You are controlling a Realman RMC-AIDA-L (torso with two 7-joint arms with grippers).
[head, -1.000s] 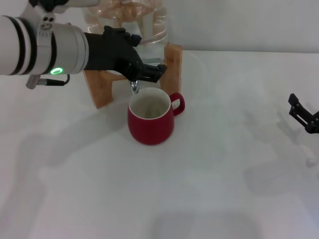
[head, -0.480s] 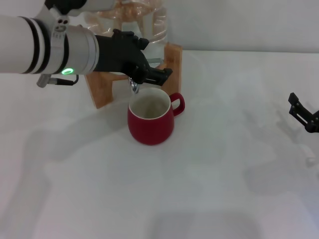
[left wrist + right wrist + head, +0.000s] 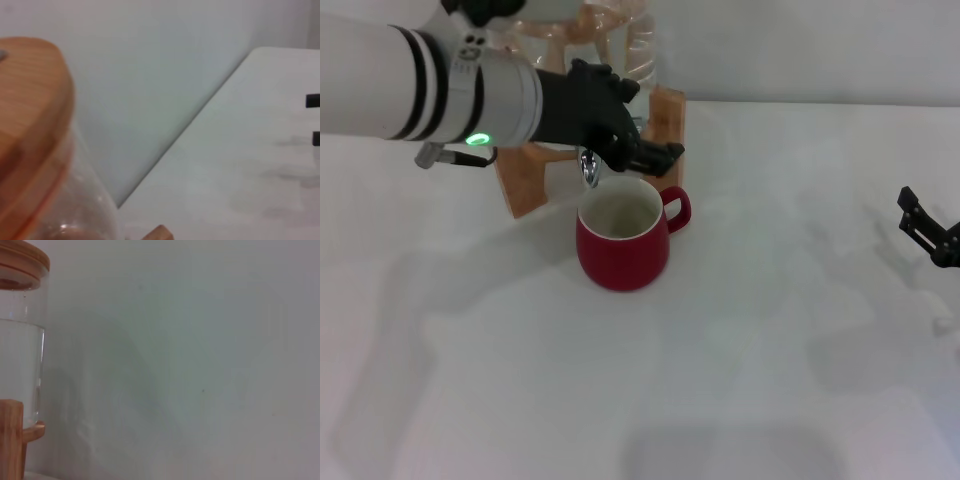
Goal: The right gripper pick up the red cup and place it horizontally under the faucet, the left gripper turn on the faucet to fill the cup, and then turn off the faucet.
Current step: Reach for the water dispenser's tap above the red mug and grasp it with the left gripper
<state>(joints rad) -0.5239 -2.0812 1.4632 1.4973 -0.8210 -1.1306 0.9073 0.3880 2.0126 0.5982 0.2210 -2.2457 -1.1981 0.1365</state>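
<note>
The red cup (image 3: 620,245) stands upright on the white table, its handle pointing right, directly below the chrome spout of the faucet (image 3: 590,172). My left gripper (image 3: 655,155), black with a green light on its wrist, reaches across the top of the faucet from the left and hides the lever. I see no water stream. The clear jug (image 3: 620,50) sits behind it on a wooden stand (image 3: 670,115). My right gripper (image 3: 925,228) rests at the far right edge, well away from the cup, open and holding nothing.
The left wrist view shows the jug's wooden lid (image 3: 25,120) and the table beyond it. In the right wrist view the jug (image 3: 20,360) and a stand post (image 3: 10,440) appear against a plain wall. Bare white tabletop (image 3: 650,400) lies in front of the cup.
My left arm has slid to the right across the faucet, its claw now in front of the stand's right post. The cup and the right gripper have not moved.
</note>
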